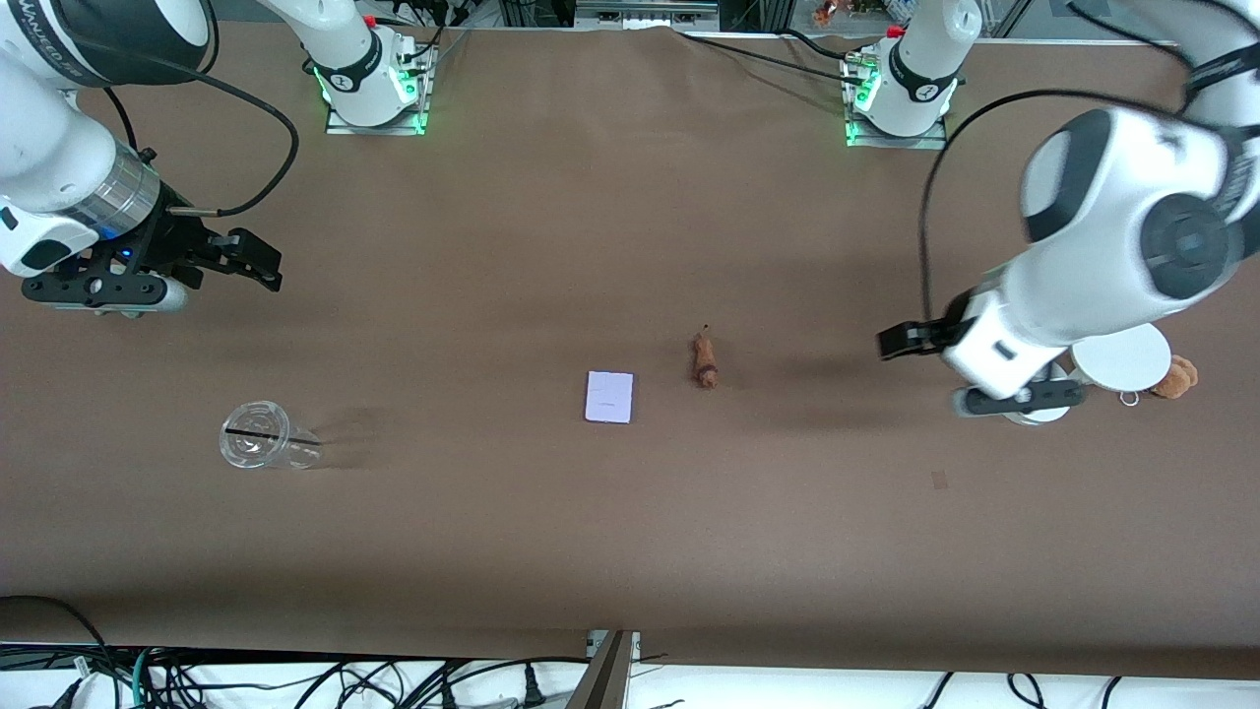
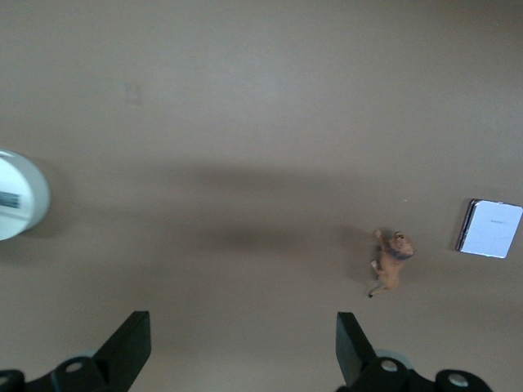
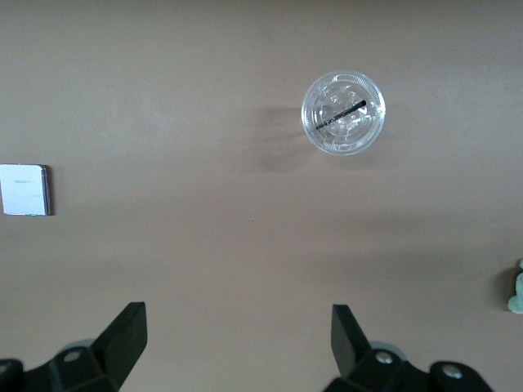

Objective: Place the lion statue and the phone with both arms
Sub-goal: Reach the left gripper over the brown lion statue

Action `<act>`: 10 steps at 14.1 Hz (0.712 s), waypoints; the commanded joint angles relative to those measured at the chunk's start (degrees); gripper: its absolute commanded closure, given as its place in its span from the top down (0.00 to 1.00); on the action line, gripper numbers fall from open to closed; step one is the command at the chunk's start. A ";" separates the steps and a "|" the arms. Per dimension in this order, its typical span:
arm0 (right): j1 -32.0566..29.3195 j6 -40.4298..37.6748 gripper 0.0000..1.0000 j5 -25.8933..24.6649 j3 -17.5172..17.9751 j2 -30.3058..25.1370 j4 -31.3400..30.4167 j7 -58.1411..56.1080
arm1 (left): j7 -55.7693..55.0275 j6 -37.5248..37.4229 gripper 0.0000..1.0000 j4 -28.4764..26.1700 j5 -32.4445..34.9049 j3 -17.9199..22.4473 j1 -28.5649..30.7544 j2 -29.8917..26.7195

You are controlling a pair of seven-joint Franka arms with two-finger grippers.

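The lion statue [image 1: 704,360], a tiny reddish-brown figurine, lies on the brown table near its middle. The phone [image 1: 609,397], a flat pale lavender slab, lies beside it, toward the right arm's end and slightly nearer the front camera. My left gripper [image 1: 893,342] hangs open and empty over bare table, toward the left arm's end from the lion. Its wrist view shows the lion [image 2: 392,261] and the phone [image 2: 490,229] off to one side of the open gripper [image 2: 243,343]. My right gripper [image 1: 258,260] is open and empty over the right arm's end. Its wrist view [image 3: 239,339] shows the phone [image 3: 24,189].
A clear cup with a dark straw [image 1: 258,435] stands toward the right arm's end, also in the right wrist view [image 3: 343,113]. A white round stand [image 1: 1122,359] and a tan plush [image 1: 1176,377] sit under the left arm. A grey-green plush [image 3: 516,290] shows at the right wrist view's edge.
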 commanded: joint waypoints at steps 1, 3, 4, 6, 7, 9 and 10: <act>-0.67 -0.27 1.00 0.44 0.46 -0.62 -0.45 -0.32 | -4.83 4.48 1.00 0.74 -1.19 0.67 -5.06 3.67; -0.67 -0.36 1.00 0.44 0.46 -0.62 -0.45 -0.32 | -10.27 8.44 1.00 0.74 -0.93 0.67 -8.84 6.57; -0.67 -0.27 1.00 0.44 0.46 -0.62 -0.45 -0.41 | -11.08 9.77 1.00 0.57 -0.49 0.75 -10.25 7.81; -0.67 -0.36 1.00 0.44 0.46 -0.62 -0.53 -0.32 | -13.01 14.49 1.00 -2.75 -0.14 0.75 -12.54 8.78; -0.67 -0.27 1.00 0.44 0.46 -0.54 -0.45 -0.41 | -14.06 18.01 1.00 -5.30 -0.14 0.75 -13.59 8.78; -0.67 -0.27 1.00 0.44 0.46 -0.62 -0.45 -0.41 | -15.65 25.47 1.00 -10.92 -0.05 0.84 -15.70 8.87; -0.67 -0.27 1.00 0.44 0.46 -0.54 -0.45 -0.41 | -16.61 28.64 1.00 -13.12 -0.05 0.84 -16.32 8.87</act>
